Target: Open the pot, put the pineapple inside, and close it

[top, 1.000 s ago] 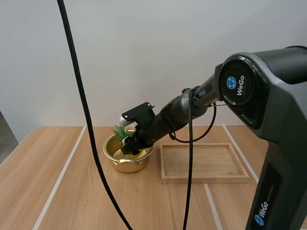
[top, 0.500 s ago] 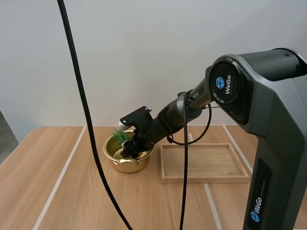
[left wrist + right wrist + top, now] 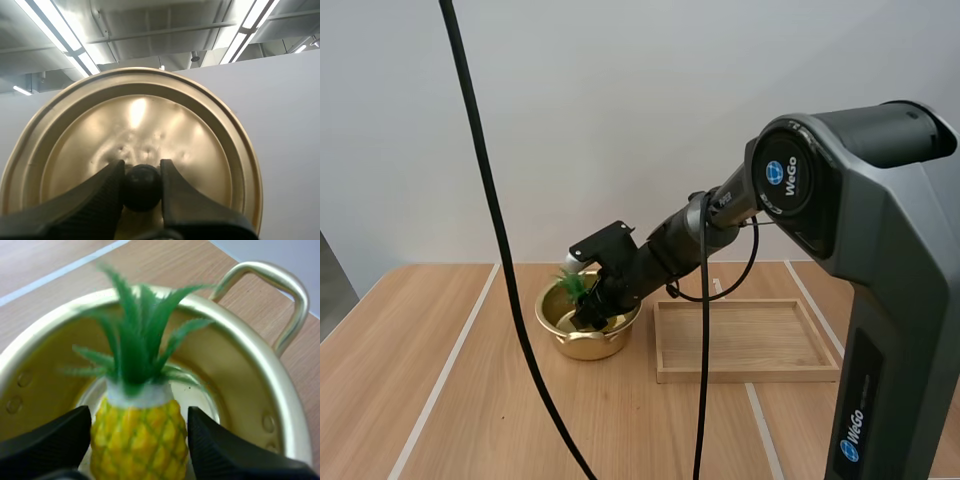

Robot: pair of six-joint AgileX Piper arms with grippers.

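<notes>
The gold pot (image 3: 582,335) stands lidless on the table, left of the tray. My right gripper (image 3: 590,312) reaches down into it. In the right wrist view the fingers (image 3: 50,437) are open on both sides of the yellow pineapple (image 3: 137,432), which stands upright with its green leaves up inside the pot (image 3: 260,390). The leaves (image 3: 572,285) stick up above the rim. In the left wrist view my left gripper (image 3: 142,175) is shut on the black knob (image 3: 142,186) of the gold lid (image 3: 130,120), held up off the table.
A shallow wooden tray (image 3: 745,340) lies right of the pot, under my right arm. Bare tabletop (image 3: 470,400) stretches to the left and in front of the pot.
My right arm has moved slightly down, its fingers opening a little wider around the pineapple in the pot. In the last half second it barely moved.
</notes>
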